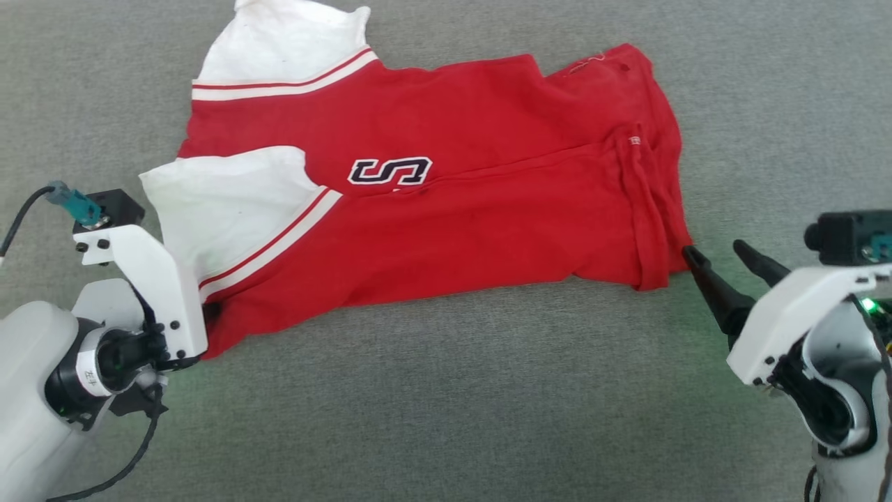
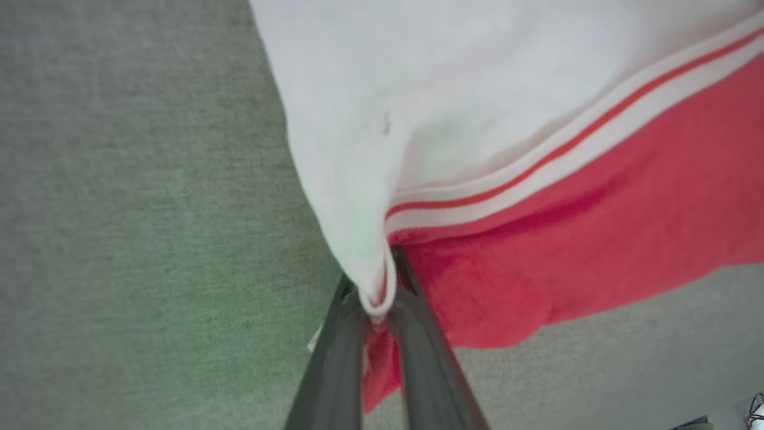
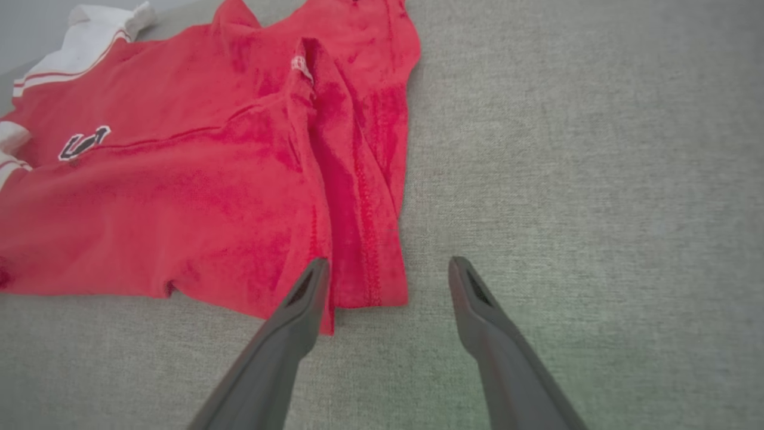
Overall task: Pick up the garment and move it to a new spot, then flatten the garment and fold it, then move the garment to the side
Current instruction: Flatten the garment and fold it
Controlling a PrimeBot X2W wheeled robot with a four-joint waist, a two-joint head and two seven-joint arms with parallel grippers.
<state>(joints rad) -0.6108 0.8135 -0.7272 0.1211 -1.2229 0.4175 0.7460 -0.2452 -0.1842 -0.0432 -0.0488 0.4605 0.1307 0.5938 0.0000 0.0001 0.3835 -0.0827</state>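
Fingers (image 2: 424,358) of the left gripper (image 2: 376,280), long and dark, rise from the bottom middle of the left wrist view and are pressed together on a pinch of the soft red cloth T-shirt with white sleeves (image 1: 488,209). They clamp it right where a white sleeve edge and its thin red-and-white stripe trim meet the red body. In the head view this gripper sits at the lower left, its fingertips hidden behind the white plastic wrist bracket (image 1: 153,279), which overlaps the shirt's lower left corner.

At the lower right of the head view the right gripper (image 1: 712,247) has its two dark fingers spread wide apart and holds nothing. Its tips lie just beside the shirt's lower right corner. In the right wrist view one finger crosses the red hem corner at the frame's lower middle, and the other stands over bare surface; whether either touches the cloth cannot be told.

Beyond both grippers the shirt lies spread on the flat grey woven surface (image 1: 446,418), across the middle and upper part of the head view. A long crease runs along its red body. A dark letter patch edged in white (image 1: 390,171) sits near the centre. One white sleeve (image 1: 223,209) lies at middle left, the other (image 1: 279,42) at the upper left edge.
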